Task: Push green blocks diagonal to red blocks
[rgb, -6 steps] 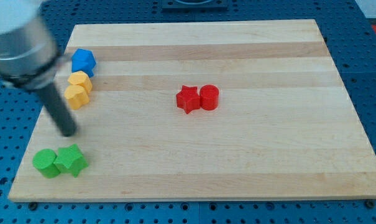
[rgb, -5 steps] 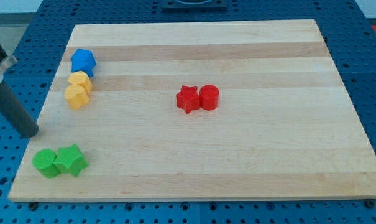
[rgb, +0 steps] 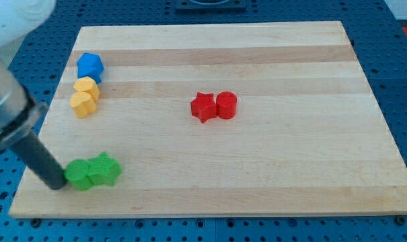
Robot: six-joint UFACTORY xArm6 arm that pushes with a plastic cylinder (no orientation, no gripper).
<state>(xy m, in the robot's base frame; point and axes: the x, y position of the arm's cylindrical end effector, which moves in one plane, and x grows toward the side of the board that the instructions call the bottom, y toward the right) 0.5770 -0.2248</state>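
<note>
Two green blocks sit touching near the board's bottom left: a round one and a star-like one to its right. My tip is right against the left side of the round green block. A red star block and a red cylinder sit touching near the board's middle, far up and to the right of the green pair.
A blue block and two yellow blocks stand in a column near the wooden board's left edge, above the green pair. The board lies on a blue perforated table.
My tip went left off the board, then came down to the green blocks' left side. Both green blocks have slid about 40 px to the right.
</note>
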